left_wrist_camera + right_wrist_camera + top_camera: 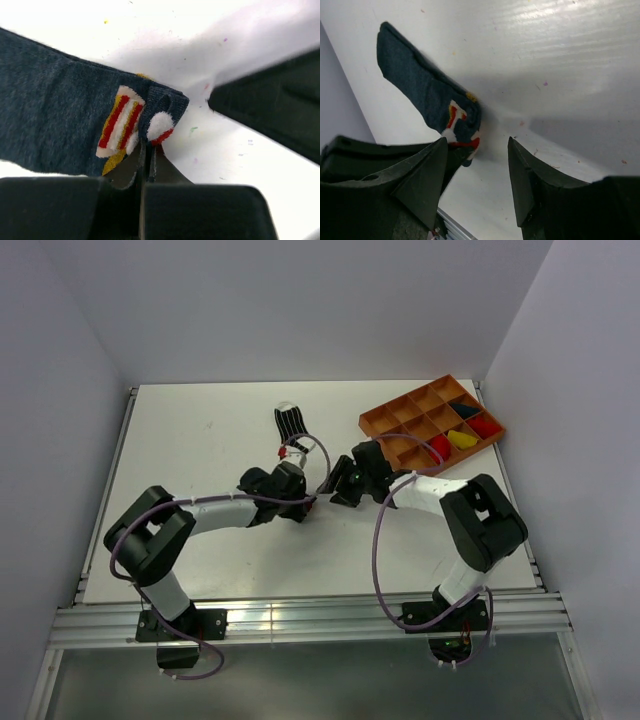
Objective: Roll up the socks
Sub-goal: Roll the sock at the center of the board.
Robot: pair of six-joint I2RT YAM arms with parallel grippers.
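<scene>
A dark navy sock (55, 110) lies flat on the white table, its red, white and yellow patterned cuff (122, 122) folded over at the end. My left gripper (148, 150) is shut on that cuff edge. In the right wrist view the navy sock (415, 85) stretches away from the cuff. Just beside the cuff my right gripper (476, 142) stands open, holding nothing. In the top view both grippers, left (303, 502) and right (335, 490), meet at mid-table and hide most of this sock. A black-and-white striped sock (292, 425) lies flat behind them.
An orange compartment tray (385, 420) sits at the back right, holding a yellow bundle (461, 438), red pieces (440, 446) and a dark piece (462, 410). White walls close in the table on three sides.
</scene>
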